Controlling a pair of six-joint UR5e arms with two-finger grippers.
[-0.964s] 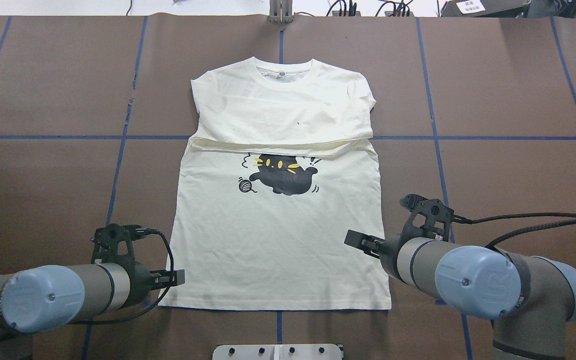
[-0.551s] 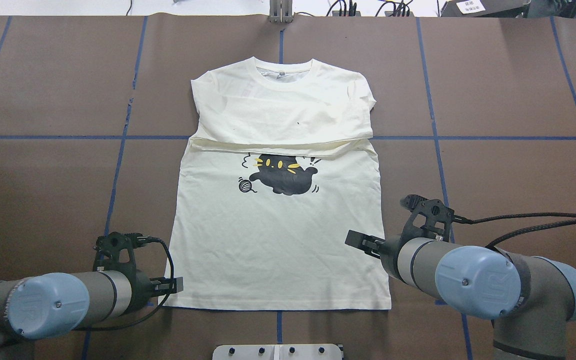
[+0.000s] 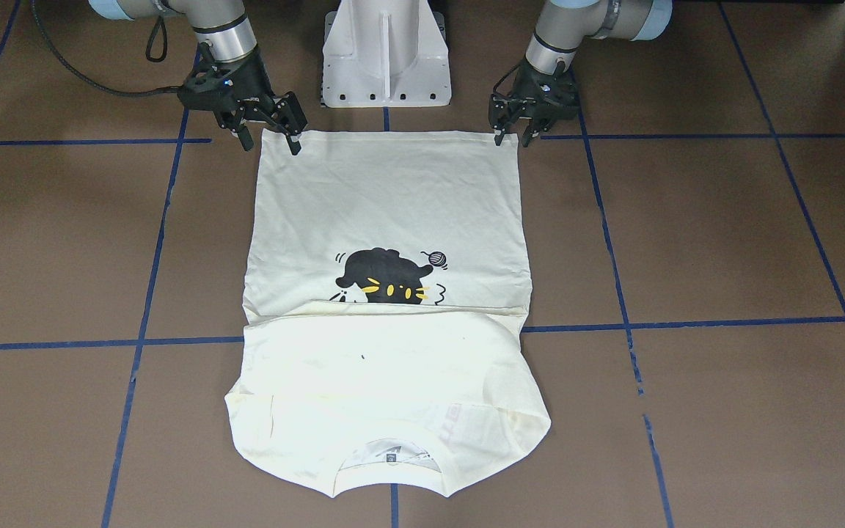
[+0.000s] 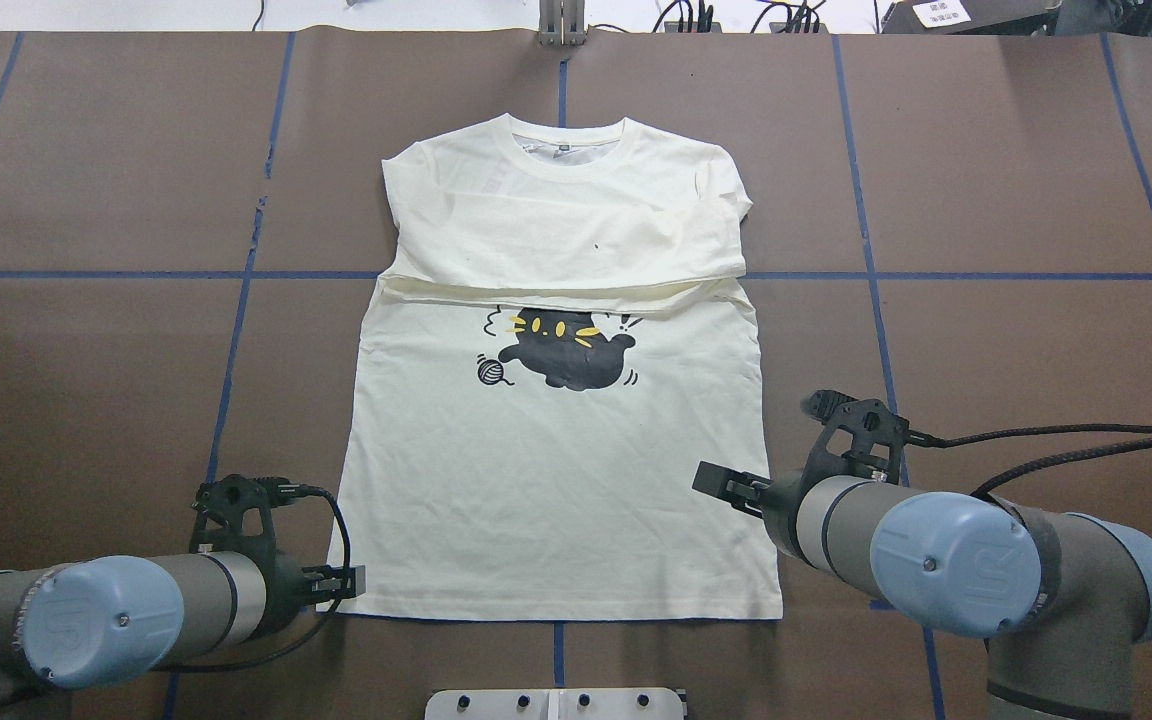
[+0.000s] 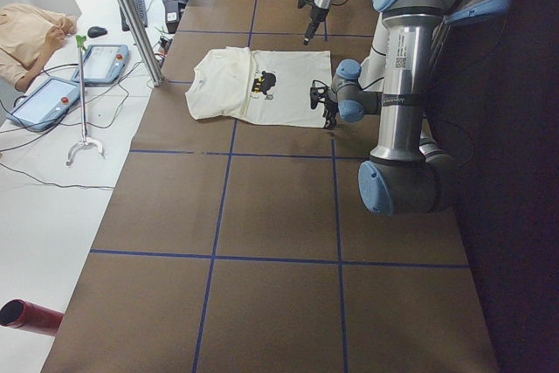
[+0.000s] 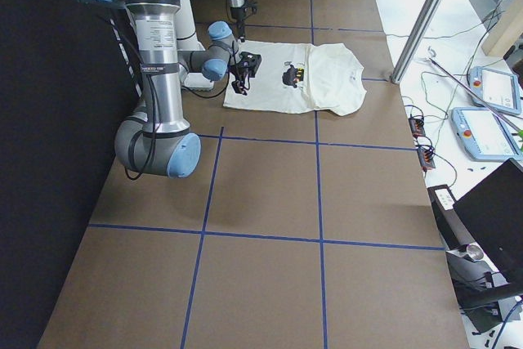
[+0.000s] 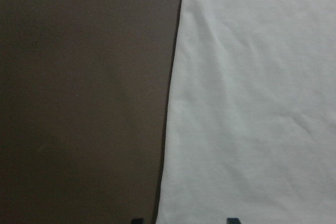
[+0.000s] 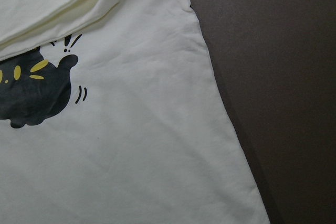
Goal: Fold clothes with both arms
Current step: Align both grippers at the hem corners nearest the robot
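The cream T-shirt (image 4: 556,500) lies flat on the brown table, collar away from me and hem toward me. Its body is folded across the chest, just above the black cat print (image 4: 561,350); no lettering shows. In the front view the shirt (image 3: 386,205) runs from hem at the top to collar at the bottom. My left gripper (image 3: 510,137) is open, low at the hem's left corner; the left wrist view shows the shirt's side edge (image 7: 170,103) between the fingertips. My right gripper (image 3: 270,143) is open and raised over the hem's right corner. It also shows in the overhead view (image 4: 714,483).
The white pedestal (image 3: 386,51) stands behind the hem between the arms. Blue tape lines (image 4: 236,330) grid the table. A metal post (image 5: 131,15) and operators' tablets (image 5: 105,63) sit beyond the table's far edge.
My left gripper has moved back along the shirt's left edge to the hem corner. The right arm and the shirt have hardly moved.
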